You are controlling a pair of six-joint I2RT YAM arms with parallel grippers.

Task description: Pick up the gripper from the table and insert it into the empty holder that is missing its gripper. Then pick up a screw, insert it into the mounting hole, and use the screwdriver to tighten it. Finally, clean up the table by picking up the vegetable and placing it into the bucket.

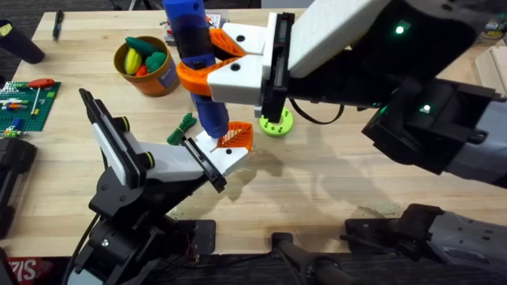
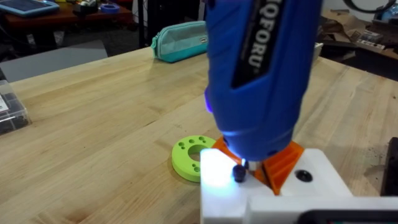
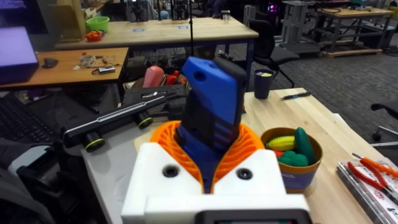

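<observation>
My right gripper (image 1: 207, 57) reaches across the table and is shut on the blue screwdriver (image 1: 212, 115), which stands upright between its orange pads (image 3: 239, 146). The screwdriver (image 2: 261, 68) has its lit tip on a dark screw (image 2: 239, 173) in the white holder (image 2: 311, 183). The orange gripper (image 2: 283, 163) sits against that plate. Overhead, the holder (image 1: 212, 145) and orange gripper (image 1: 238, 136) are at the end of my left gripper (image 1: 198, 162). The green vegetable (image 1: 184, 127) lies on the table just left of the screwdriver. The bucket (image 1: 158, 79) stands at the back left with toy food inside.
A lime-green disc with holes (image 1: 276, 124) lies right of the screwdriver, under the right arm. A green brick plate with small tools (image 1: 28, 99) is at the left edge. A teal pouch (image 2: 180, 40) lies at the far side of the table.
</observation>
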